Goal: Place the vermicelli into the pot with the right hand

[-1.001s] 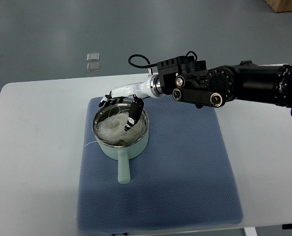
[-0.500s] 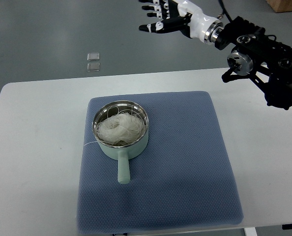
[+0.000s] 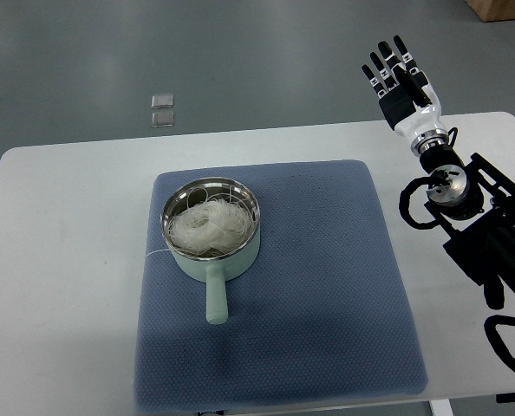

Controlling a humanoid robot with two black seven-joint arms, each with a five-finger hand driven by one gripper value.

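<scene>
White vermicelli (image 3: 209, 225) fills the mint pot (image 3: 212, 251) on the blue mat (image 3: 327, 286); my right hand (image 3: 400, 85) (a second ago over the rim) has withdrawn to two o'clock, fingers spread, empty; placement looks complete.

vermicelli (image 3: 210, 222) in pot (image 3: 211, 239) | pot on mat (image 3: 327, 286), left half, handle toward near edge | mat centred on tabletop (image 3: 58, 260) | right hand (image 3: 402, 84) beyond far-right tabletop corner, well apart from pot
</scene>
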